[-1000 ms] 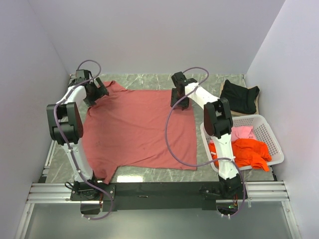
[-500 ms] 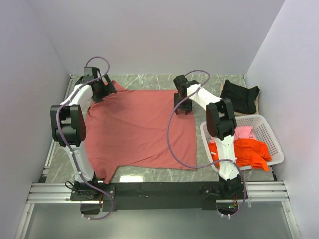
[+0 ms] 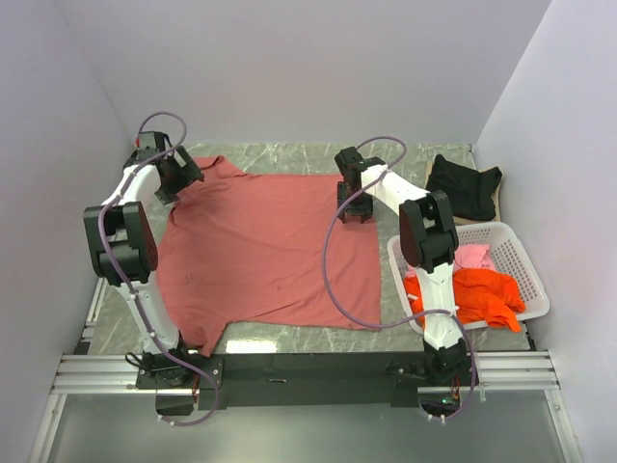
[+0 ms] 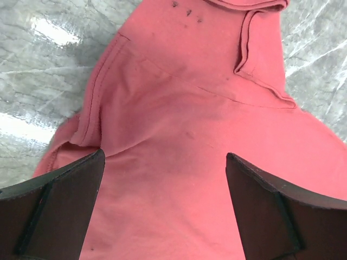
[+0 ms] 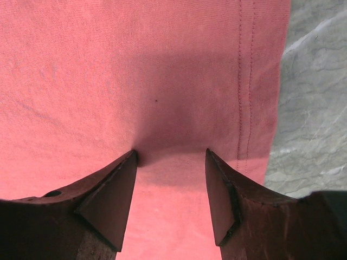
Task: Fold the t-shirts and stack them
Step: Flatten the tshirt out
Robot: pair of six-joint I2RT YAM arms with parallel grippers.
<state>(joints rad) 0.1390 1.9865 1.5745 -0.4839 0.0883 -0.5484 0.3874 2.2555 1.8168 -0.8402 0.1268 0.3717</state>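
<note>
The brick-red t-shirt [image 3: 270, 246] lies spread flat in the middle of the table [image 3: 289, 159], in the same place as one second ago; its outline does not change.

The left end effector [image 3: 176, 174] is over the far left sleeve of this shirt. Half a second ago it was a little more to the right, over the shoulder; now it has gone back toward the sleeve's outer edge. In the left wrist view its jaws are wide apart [image 4: 164, 157] above the cloth [image 4: 190, 135], with nothing between them, as before.

The right end effector [image 3: 352, 203] is at the far right part of the shirt, near the hem. It has moved slightly toward the arm bases since one second ago, and hardly at all in the last half second. Its jaws [image 5: 171, 154] are partly apart, tips down at the cloth [image 5: 135, 65]; no fold is caught between them.

Right of the brick-red shirt stands the white basket [image 3: 521, 253] with the orange t-shirt [image 3: 477, 294] and the pink t-shirt [image 3: 469, 257]. The black t-shirt [image 3: 465, 185] lies beyond the shirt's far right corner. These have not moved.
</note>
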